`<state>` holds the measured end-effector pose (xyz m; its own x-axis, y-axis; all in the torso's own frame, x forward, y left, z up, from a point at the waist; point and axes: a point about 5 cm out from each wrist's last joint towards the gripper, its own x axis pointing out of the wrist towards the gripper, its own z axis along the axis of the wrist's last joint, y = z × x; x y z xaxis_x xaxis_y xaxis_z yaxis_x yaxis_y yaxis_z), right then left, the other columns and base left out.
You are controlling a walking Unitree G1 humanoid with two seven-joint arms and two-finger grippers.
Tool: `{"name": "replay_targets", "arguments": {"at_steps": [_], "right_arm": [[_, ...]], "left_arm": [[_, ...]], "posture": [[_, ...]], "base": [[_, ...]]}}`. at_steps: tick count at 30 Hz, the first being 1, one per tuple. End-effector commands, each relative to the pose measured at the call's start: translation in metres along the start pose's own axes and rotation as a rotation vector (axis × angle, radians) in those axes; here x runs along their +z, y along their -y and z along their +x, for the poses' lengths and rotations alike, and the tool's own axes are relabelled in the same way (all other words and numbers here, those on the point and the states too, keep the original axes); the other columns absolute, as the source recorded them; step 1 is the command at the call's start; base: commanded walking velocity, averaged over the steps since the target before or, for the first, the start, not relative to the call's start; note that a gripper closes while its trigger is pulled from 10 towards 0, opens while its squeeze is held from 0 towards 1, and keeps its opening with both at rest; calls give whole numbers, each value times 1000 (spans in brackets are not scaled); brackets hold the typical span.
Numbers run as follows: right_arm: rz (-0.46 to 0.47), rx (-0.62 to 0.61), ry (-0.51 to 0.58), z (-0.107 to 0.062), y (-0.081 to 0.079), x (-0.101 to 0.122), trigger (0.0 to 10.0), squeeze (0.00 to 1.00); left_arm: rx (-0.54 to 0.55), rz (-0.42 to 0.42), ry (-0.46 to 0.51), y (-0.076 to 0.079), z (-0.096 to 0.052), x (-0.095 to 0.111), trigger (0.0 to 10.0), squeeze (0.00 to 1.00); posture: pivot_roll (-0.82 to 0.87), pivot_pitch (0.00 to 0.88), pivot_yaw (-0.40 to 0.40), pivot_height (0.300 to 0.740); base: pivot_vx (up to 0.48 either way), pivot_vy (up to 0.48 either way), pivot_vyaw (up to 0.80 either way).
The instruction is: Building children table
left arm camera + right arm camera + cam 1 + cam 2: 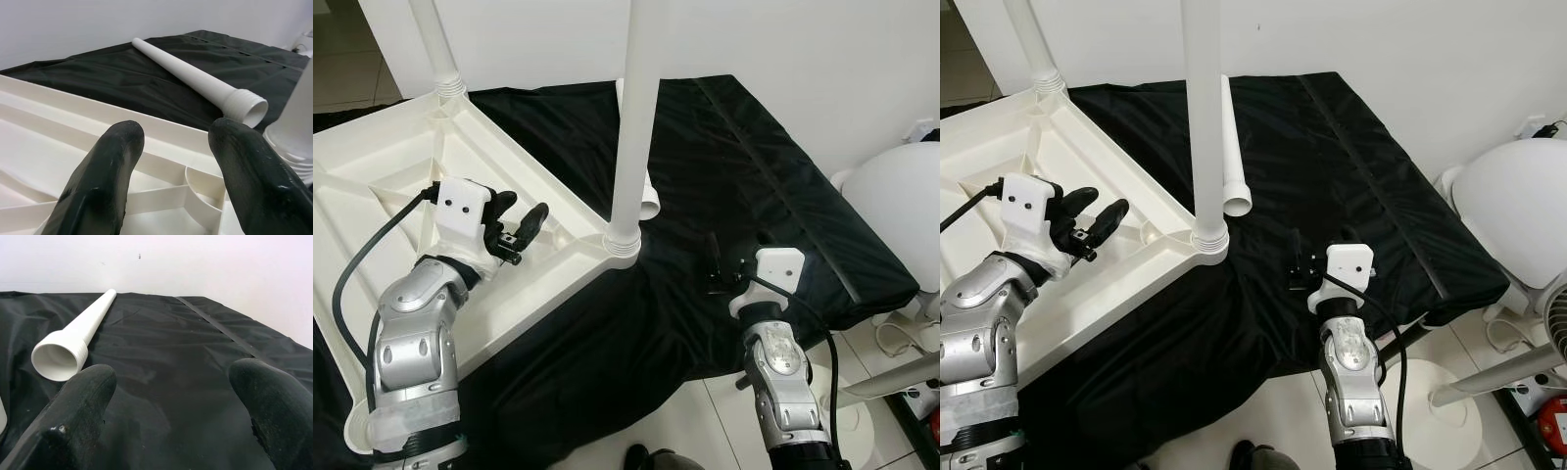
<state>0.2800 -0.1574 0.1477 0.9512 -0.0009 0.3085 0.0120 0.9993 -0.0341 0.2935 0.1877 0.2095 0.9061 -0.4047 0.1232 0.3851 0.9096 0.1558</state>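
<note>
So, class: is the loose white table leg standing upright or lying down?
Lying down. The loose leg rests flat along the black cloth, its open threaded end beside the upturned tabletop.

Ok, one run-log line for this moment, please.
left claw: open over upturned tabletop | right claw: open over black cloth | loose leg: lying on cloth | two legs fitted

One tabletop (372,157), white, lying upside down on one black cloth (1351,157). Three legs counted: two standing upright in corner sockets, the near one (1203,108) and the far one (1030,44), and one loose leg (1231,147) lying on the cloth. Two grippers: left gripper (521,223) and right gripper (171,396), each with two black fingers spread apart; one white round object (1513,211) at the right edge, kind not clear
</note>
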Motion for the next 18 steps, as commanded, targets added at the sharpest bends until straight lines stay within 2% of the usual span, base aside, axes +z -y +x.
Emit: {"name": "replay_targets", "arguments": {"at_steps": [1, 11, 18], "right_arm": [[-10, -8, -20, -4, 4, -2, 10000, 0], [-11, -2, -32, -5, 3, -3, 10000, 0], [-10, 8, -42, -7, 2, -4, 10000, 0]], "left_arm": [[251, -2, -13, -12, -1, -4, 10000, 0], [253, 2, -20, -14, 0, -5, 10000, 0], [281, 18, -25, -10, 5, -7, 10000, 0]], "posture": [[85, 137, -59, 740], [86, 145, -66, 740], [82, 141, -77, 740]], "base": [[0, -356, 0], [0, -430, 0], [0, -37, 0]]}}
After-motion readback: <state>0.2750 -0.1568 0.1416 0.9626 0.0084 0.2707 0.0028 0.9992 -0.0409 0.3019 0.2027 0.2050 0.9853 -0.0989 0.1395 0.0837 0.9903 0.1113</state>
